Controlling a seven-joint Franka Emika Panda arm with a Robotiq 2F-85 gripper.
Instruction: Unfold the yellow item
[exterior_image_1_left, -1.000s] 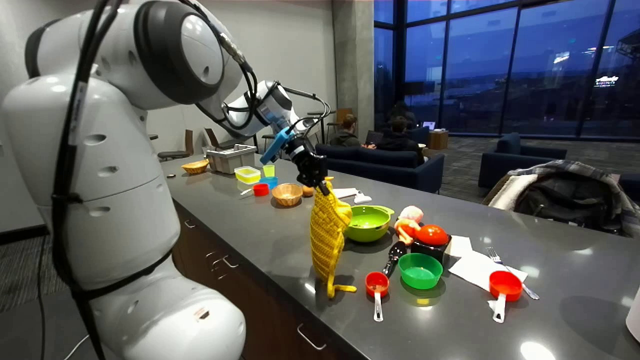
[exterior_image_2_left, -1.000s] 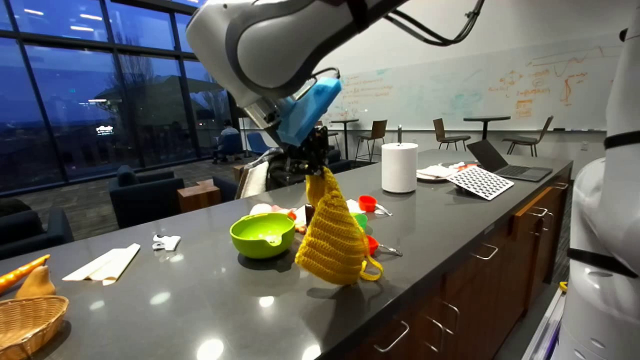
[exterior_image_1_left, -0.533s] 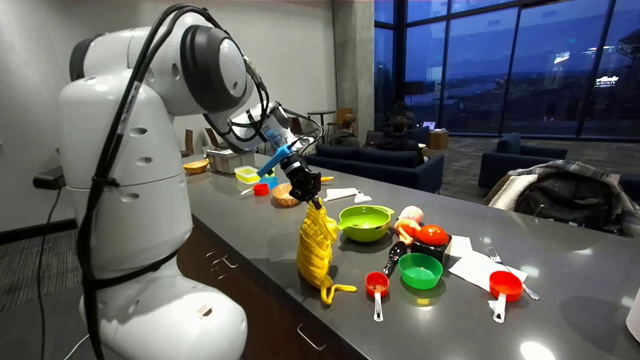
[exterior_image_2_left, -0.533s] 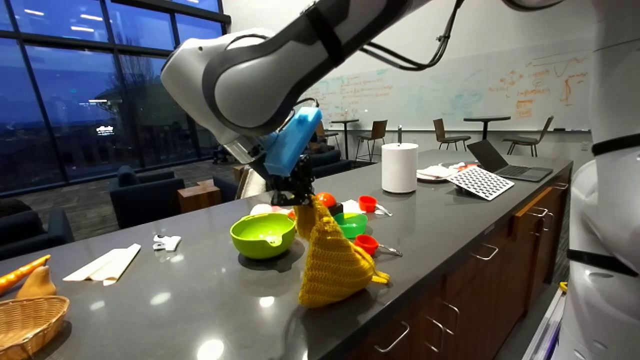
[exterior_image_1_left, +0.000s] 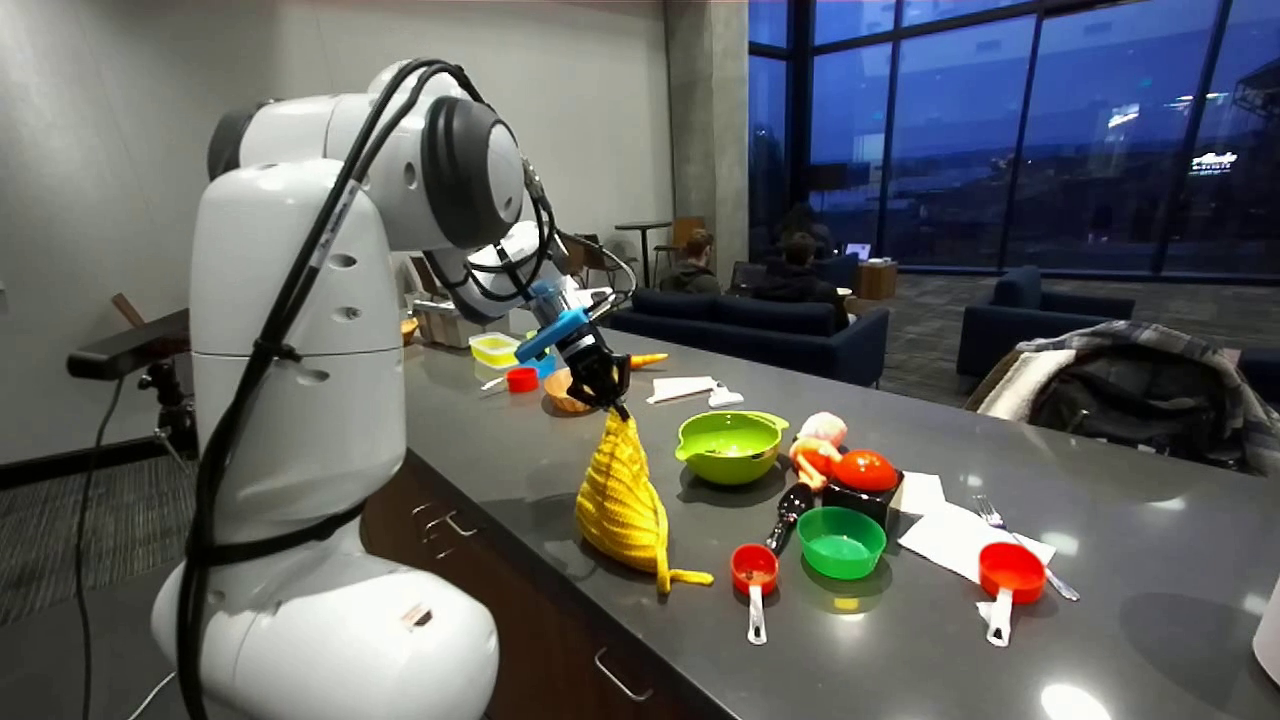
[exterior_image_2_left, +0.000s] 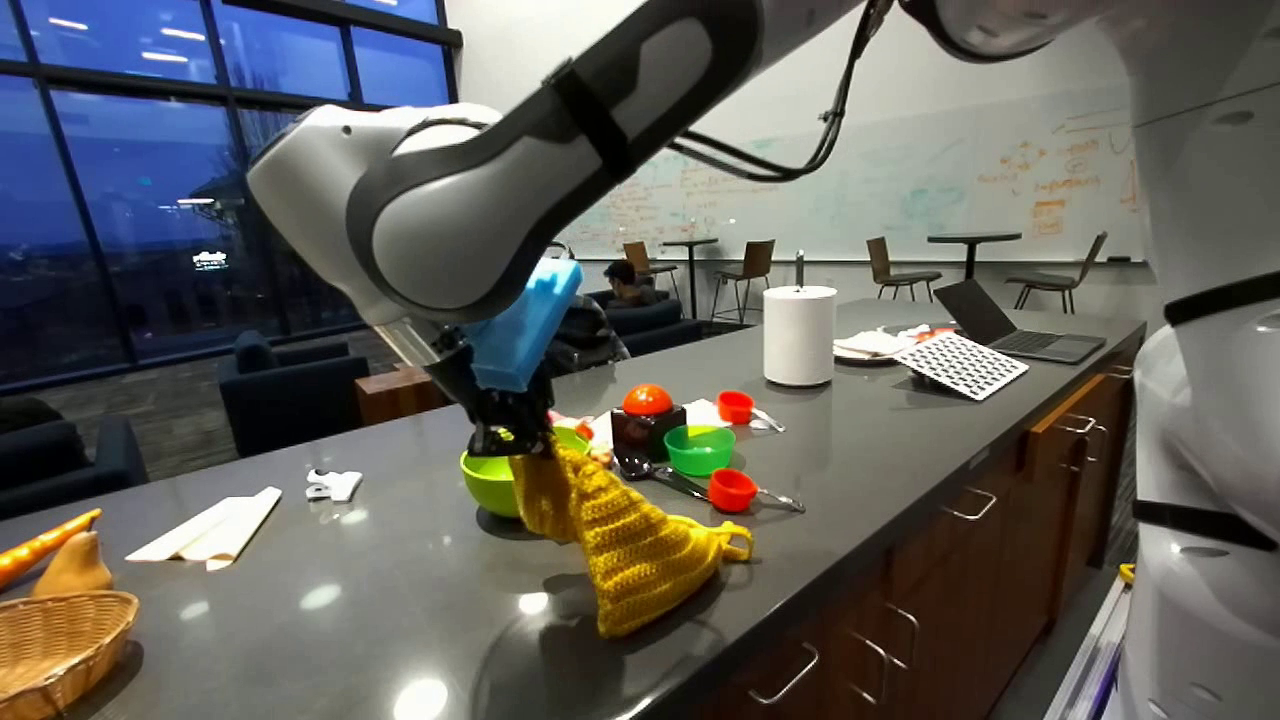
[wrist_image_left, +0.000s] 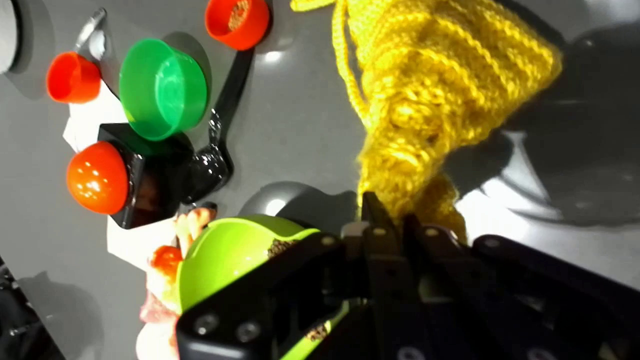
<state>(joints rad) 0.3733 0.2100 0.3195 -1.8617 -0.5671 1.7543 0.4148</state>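
Note:
The yellow item (exterior_image_1_left: 620, 500) is a wrinkled, ribbed knitted cloth with a thin loop at one corner. It also shows in an exterior view (exterior_image_2_left: 645, 550) and at the top of the wrist view (wrist_image_left: 440, 70). My gripper (exterior_image_1_left: 618, 408) is shut on its upper end, also seen in an exterior view (exterior_image_2_left: 545, 445) and the wrist view (wrist_image_left: 390, 212). The cloth hangs bunched and narrow below the fingers. Its wider lower part and loop touch the counter, and a second fold hangs beside it under the gripper. The pinched end is partly hidden by the fingers.
A lime-green bowl (exterior_image_1_left: 732, 450) stands close beside the cloth. A red measuring cup (exterior_image_1_left: 754, 568), green cup (exterior_image_1_left: 841, 543), black spoon (exterior_image_1_left: 790, 512) and black box with a red ball (exterior_image_1_left: 866, 470) lie nearby. The counter's front edge (exterior_image_2_left: 760, 625) runs near the cloth.
My gripper has moved lower and, in both exterior views, to the left, still holding the cloth. The cloth has come down, and its lower part slumps on the counter while the loop stays near its place.

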